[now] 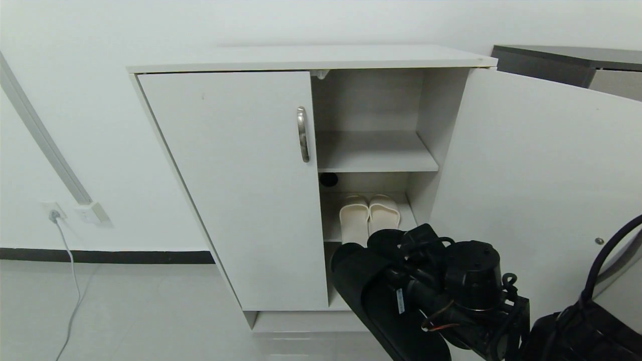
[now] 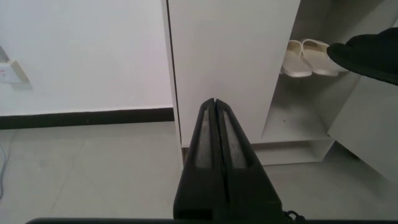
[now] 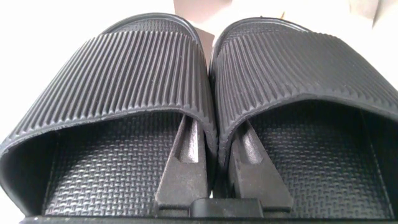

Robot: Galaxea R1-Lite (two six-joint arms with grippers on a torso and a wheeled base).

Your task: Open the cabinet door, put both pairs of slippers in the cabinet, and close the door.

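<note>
The cabinet stands with its right door swung wide and its left door shut. The white slippers sit side by side on its lower shelf. Just before the opening, the right gripper has its fingers clamped on the black slippers, one finger inside each. The left gripper, fingers pressed together, hangs before the shut door.

A pair of black slippers is sitting side by side against a bright white background, ribbed straps arching over dimpled footbeds. The right gripper is pinching their two touching inner walls together, one dark finger lying inside each slipper beneath its strap.
</note>
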